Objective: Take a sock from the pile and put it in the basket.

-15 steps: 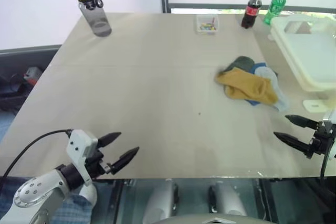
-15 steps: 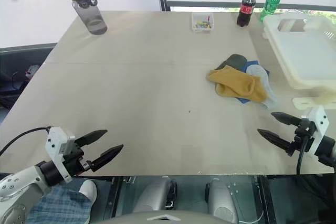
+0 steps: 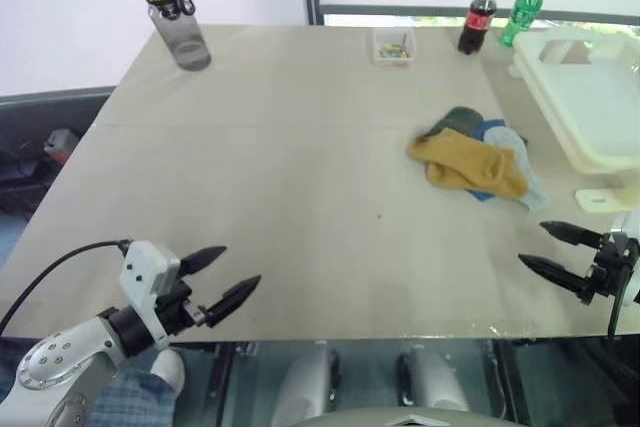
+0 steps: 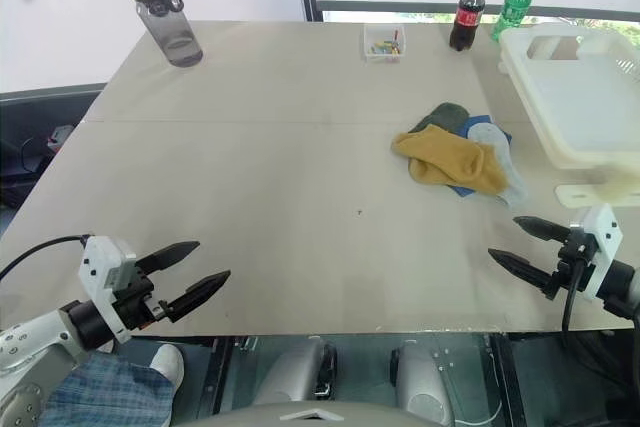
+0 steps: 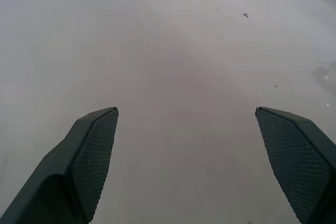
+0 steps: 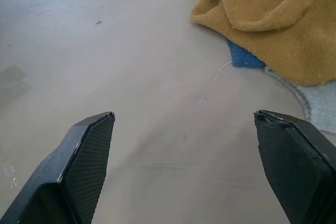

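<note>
The pile (image 3: 470, 162) of loose socks lies right of the table's middle, a mustard-yellow sock (image 6: 268, 19) on top of dark green, blue and pale grey ones. The creamy-white basket (image 4: 580, 97) stands at the table's right edge, just beyond the pile. My right gripper (image 3: 531, 243) hovers open near the front right edge, a short way in front of the pile, with nothing between its fingers. My left gripper (image 3: 240, 267) is open and empty over the front left of the table, far from the socks.
A dark water bottle (image 3: 175, 22) stands at the back left. A small clear box (image 3: 394, 45), a cola bottle (image 3: 477, 17) and a green bottle (image 3: 523, 9) line the back edge. A flat white piece (image 3: 600, 199) lies in front of the basket.
</note>
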Controlling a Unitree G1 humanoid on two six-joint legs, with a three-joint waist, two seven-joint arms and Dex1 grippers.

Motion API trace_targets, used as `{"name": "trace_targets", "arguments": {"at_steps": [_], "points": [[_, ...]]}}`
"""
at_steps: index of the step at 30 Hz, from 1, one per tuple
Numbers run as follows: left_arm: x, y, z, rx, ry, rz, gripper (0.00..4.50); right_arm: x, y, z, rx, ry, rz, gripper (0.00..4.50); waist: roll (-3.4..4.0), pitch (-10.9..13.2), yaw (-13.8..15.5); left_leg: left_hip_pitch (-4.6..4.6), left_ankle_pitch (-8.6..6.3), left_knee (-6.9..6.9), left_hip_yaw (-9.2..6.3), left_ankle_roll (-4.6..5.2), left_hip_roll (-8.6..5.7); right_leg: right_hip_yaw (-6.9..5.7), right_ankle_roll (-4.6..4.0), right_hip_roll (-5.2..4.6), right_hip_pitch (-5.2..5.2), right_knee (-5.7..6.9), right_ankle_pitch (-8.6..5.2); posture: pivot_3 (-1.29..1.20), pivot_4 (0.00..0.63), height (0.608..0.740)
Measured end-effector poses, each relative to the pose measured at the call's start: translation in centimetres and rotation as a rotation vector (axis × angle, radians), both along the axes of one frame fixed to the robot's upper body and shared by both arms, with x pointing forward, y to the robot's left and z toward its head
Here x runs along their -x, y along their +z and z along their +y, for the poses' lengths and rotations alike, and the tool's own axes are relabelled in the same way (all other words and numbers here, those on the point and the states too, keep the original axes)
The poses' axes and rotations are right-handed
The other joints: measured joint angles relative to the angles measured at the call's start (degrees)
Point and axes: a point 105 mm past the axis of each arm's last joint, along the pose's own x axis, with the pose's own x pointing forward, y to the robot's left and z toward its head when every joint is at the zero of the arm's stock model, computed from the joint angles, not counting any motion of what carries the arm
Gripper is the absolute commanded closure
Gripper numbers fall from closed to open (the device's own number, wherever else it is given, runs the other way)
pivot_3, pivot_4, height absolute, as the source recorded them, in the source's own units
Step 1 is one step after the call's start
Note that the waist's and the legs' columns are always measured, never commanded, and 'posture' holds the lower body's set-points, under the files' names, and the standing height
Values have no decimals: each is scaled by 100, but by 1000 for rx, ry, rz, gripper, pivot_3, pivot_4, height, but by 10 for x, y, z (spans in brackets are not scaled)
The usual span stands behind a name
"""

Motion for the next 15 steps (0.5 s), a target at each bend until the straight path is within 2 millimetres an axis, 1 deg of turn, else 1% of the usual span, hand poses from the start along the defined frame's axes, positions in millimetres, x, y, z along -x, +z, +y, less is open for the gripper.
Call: {"name": "trace_targets", "arguments": {"at_steps": [9, 15], "points": [[-3, 3, 0, -4, -17, -7, 0, 5, -1, 4, 3, 11, 7, 129, 0, 0, 2, 0, 0, 0, 0, 0, 0, 1, 0, 0, 0, 0, 0, 0, 150, 740], [-6, 6, -2, -3, -23, -21, 0, 4, -1, 4, 0, 8, 5, 129, 0, 0, 2, 0, 0, 0, 0, 0, 0, 0, 0, 1, 0, 1, 0, 0, 150, 740]]}}
